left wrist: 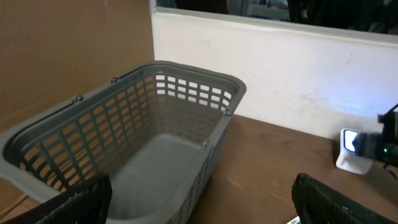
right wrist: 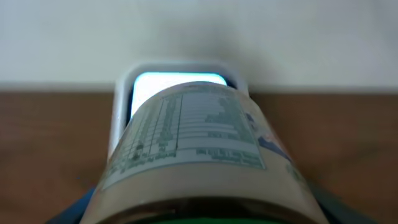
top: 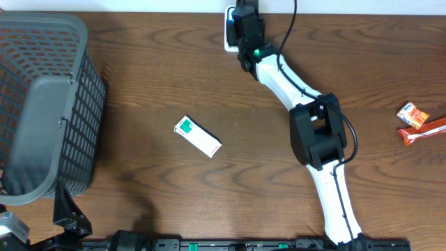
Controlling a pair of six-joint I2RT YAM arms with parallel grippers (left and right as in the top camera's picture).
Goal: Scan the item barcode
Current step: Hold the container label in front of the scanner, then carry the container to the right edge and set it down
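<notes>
We see a wood-grain table (top: 174,70) against a white wall (left wrist: 280,74), right gripper (top: 244,21) clamped on a labelled container (right wrist: 199,149) — just before the lit scanner (right wrist: 177,78) at the far edge, left gripper (left wrist: 205,205) spread wide near a grey basket (left wrist: 186,93).

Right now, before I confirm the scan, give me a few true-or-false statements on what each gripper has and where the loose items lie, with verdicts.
1. The right gripper holds a labelled container up in front of the lit scanner. True.
2. The white and green box lies inside the basket. False: it lies on the table, apart from the basket, which looks empty.
3. The left gripper is open and holds nothing. True.
4. The orange packets lie right beside the basket. False: they lie near the table's opposite edge, far from it.
</notes>
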